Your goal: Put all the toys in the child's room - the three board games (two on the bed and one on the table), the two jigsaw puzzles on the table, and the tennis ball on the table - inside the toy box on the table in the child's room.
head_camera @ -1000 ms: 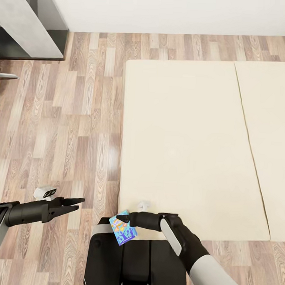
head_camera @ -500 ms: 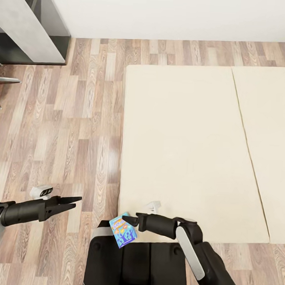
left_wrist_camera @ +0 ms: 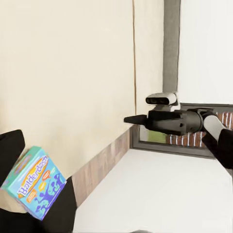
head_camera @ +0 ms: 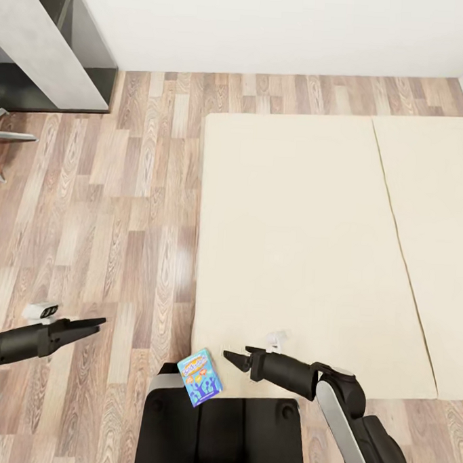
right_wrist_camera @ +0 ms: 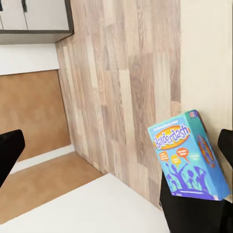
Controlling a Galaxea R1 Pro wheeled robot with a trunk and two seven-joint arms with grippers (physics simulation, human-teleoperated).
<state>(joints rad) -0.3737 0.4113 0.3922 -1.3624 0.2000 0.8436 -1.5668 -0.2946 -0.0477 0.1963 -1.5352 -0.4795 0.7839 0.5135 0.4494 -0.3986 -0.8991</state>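
A small blue "Balderdash" board game stands tilted on the top edge of my dark trunk, by the near left corner of the cream bed. My right gripper is open a short way to the box's right, not touching it. The right wrist view shows the box ahead of the spread fingers. My left gripper hovers over the floor, open and holding nothing. Its wrist view shows the box and the right gripper. The toy box, jigsaw puzzles and tennis ball are out of view.
The end of the grey table stands at the far left against the white wall. Metal chair legs poke in at the left edge. Wood plank floor lies between the table and the bed.
My right gripper has let go of the blue box and drawn back to the right. The left arm has swung left. The camera has shifted a little.
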